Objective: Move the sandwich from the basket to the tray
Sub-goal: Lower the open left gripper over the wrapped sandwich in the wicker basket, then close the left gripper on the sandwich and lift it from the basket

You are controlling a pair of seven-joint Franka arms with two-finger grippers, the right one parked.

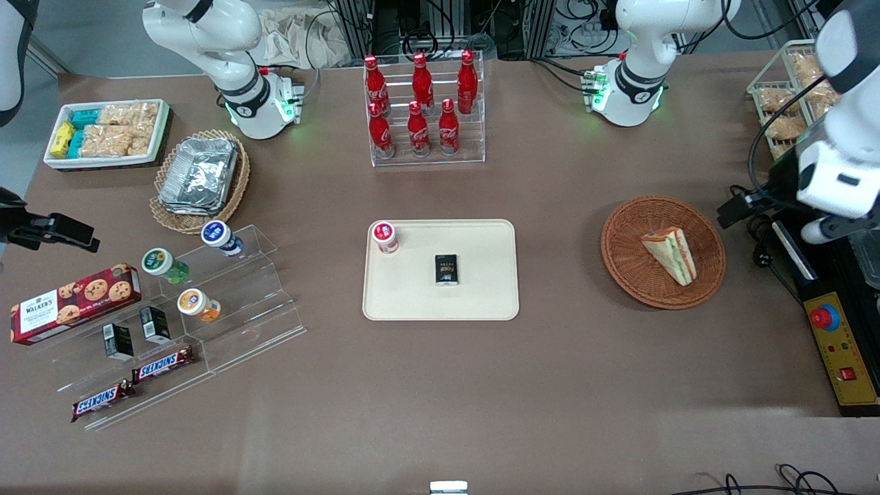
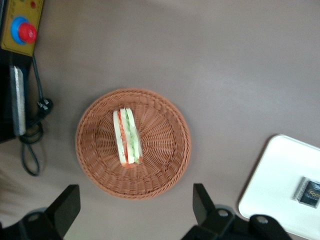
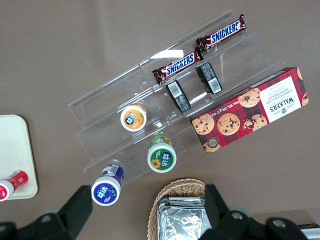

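Note:
The sandwich, a white-bread wedge with green and orange layers, lies in the round reddish-brown basket toward the working arm's end of the table. The cream tray lies at the table's middle. My left gripper hangs high above the table beside the basket, at the table's end. In the left wrist view the gripper is open and empty, its black fingers wide apart, well above the table just off the basket's rim. The sandwich lies on edge at the basket's middle. A corner of the tray shows too.
On the tray stand a red-capped small bottle and a small black box. A rack of cola bottles stands farther back. A yellow emergency-stop box and cables lie beside the basket. A wire basket of bagged snacks is at the working arm's end.

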